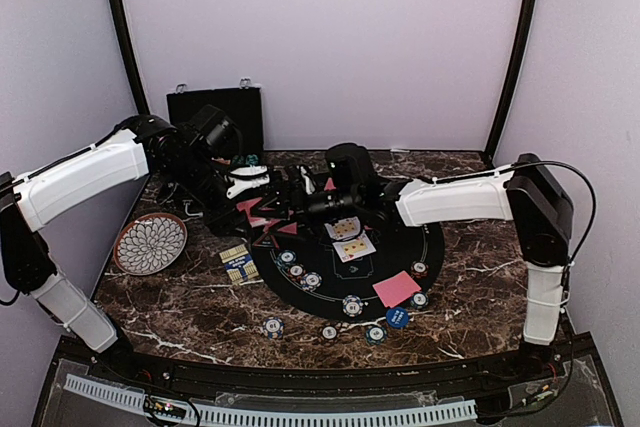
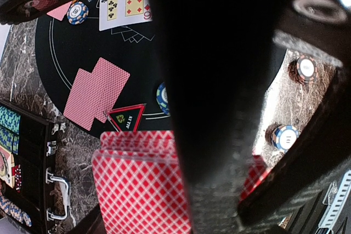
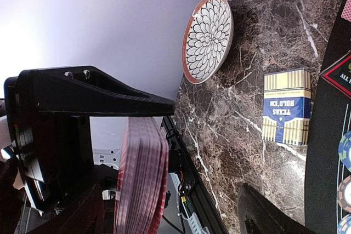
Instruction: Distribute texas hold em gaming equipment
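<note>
While the left gripper (image 1: 240,185) is clamped tight on the deck of red-backed cards (image 2: 137,190), you have the stack raised off the marble table (image 1: 200,307), over the far-left part of the black felt mat (image 1: 400,237). In the left wrist view the card backs face the lens, slightly fanned and low in frame. A broad black bar (image 2: 219,80) crosses the deck's right side. It is likely a finger of the other arm, but that is not certain.

Your right gripper (image 1: 292,195) has its jaws wide apart and holds nothing. The right wrist view shows the deck edge-on between them.
- The stack sits close to the right gripper's left finger (image 3: 109,89). Whether they touch cannot be told.
- There is a clear gap to the right finger (image 3: 269,212).
- The deck's long edge runs across the line of the left gripper's finger, not along it.

Judgement: the coming move turns on this bracket. The deck lies inside the right jaws, nearer their left finger, so closing would meet that side first. Both arms are at the deck, and neither needs to travel.

Already on the mat are face-up cards (image 1: 350,237) and chips (image 1: 352,304) along the near rim. The fan may slip if you pull before the right jaws seat.
</note>
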`<state>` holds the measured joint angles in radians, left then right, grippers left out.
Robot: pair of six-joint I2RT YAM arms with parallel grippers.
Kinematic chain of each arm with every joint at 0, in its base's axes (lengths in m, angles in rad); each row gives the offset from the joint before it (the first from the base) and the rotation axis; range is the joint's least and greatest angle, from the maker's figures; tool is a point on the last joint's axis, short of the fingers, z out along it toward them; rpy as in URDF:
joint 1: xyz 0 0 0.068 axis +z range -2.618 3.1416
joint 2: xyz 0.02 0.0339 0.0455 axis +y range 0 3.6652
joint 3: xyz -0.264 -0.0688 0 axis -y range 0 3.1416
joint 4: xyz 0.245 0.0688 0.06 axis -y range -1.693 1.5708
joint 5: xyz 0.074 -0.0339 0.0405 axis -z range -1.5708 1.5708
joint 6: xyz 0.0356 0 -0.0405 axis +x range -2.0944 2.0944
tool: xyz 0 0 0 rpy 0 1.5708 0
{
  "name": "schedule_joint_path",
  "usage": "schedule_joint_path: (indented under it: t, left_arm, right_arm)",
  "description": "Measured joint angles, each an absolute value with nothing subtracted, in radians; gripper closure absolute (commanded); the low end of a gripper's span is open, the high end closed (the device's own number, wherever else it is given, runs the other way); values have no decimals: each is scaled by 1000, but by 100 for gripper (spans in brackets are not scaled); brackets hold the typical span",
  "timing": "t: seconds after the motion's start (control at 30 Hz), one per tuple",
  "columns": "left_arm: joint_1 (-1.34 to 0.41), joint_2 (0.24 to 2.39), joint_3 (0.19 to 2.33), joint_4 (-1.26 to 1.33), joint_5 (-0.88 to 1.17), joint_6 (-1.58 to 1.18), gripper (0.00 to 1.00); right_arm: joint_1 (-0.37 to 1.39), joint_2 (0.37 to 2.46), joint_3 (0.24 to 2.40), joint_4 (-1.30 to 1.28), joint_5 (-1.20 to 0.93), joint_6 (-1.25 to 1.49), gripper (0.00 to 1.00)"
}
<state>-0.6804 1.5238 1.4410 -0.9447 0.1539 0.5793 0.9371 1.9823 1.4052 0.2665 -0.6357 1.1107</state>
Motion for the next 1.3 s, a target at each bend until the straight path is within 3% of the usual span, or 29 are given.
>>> schedule_joint_path:
  t: [0.5,0.87,1.3]
  left_arm:
    - [-680,1524,1437,-956,156,583,100]
    - [-677,1521,1437,-963,160,584,100]
    - [-677,1521,1437,-969,161,589,100]
  right_arm:
    - [928,1960,1378,287,-643,1139,18]
    - [956,2114,1528,354,-693,1208,20]
    - [960,2207,1602,394,-731,1265,29]
